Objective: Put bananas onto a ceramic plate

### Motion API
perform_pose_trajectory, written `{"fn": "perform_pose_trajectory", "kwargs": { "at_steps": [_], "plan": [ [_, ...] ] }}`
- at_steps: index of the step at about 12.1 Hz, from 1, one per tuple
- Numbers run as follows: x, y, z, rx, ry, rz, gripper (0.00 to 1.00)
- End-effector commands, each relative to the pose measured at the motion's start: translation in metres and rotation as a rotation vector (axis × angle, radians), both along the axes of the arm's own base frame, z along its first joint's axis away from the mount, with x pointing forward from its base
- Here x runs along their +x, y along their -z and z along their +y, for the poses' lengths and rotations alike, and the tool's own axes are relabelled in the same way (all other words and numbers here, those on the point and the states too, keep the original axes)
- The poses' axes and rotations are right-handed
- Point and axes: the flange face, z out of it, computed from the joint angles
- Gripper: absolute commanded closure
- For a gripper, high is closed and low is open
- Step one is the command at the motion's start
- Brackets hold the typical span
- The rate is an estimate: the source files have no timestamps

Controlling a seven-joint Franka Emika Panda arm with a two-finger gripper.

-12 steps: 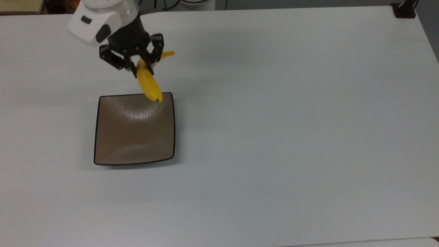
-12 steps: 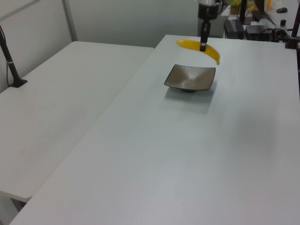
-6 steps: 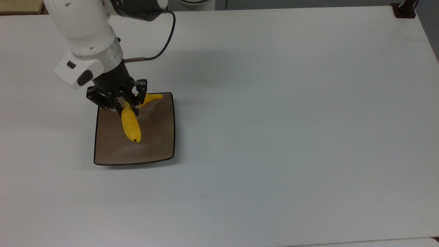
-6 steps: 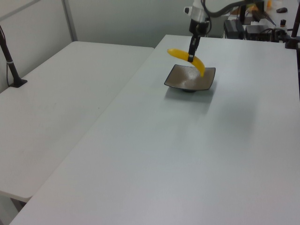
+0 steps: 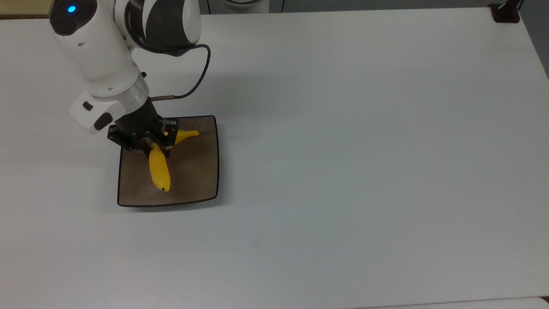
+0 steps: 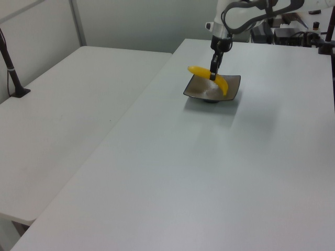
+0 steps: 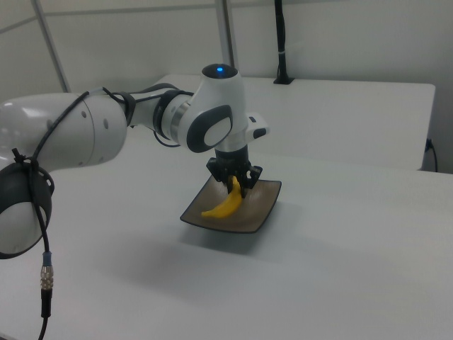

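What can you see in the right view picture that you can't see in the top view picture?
The right view alone has the arm's big grey-white shoulder end, the wall behind and a black post. The top view alone has the banana's dark tip. Both share the gripper shut on the banana above the plate, on a white table.

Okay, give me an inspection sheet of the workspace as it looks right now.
Surface: white table, bare apart from the plate.
Job's things: banana over the ceramic plate, stem end low near the plate; contact unclear.
Clutter: nothing seen.
Grippers: gripper shut on the banana's middle.
Cables: black cable looping off the arm.
Surroundings: second white table; black post on it.
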Motion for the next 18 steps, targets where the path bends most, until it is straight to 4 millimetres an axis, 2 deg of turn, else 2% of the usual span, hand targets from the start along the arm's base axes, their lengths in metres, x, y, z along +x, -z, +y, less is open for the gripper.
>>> {"fn": "perform_pose_trajectory", "kwargs": {
  "at_steps": [1, 2, 3, 5, 7, 9, 11, 12, 15, 18],
  "plan": [
    [0.003, 0.006, -0.01, 0.016, 0.015, -0.038, 1.0],
    [0.003, 0.005, -0.011, 0.031, 0.022, -0.043, 0.94],
    [0.002, 0.004, -0.014, 0.035, 0.024, -0.044, 0.67],
    [0.001, 0.0, -0.019, 0.028, 0.02, -0.05, 0.0],
    [0.001, -0.012, -0.018, 0.025, 0.03, -0.063, 0.0],
    [-0.011, -0.054, -0.013, 0.015, 0.026, -0.092, 0.0],
    [-0.037, -0.097, -0.009, 0.008, 0.036, -0.055, 0.0],
    [-0.056, -0.126, -0.009, 0.012, 0.073, -0.018, 0.0],
    [-0.117, -0.208, 0.014, 0.026, 0.2, 0.1, 0.0],
    [-0.164, -0.262, 0.047, 0.038, 0.265, 0.15, 0.0]
  ]
}}
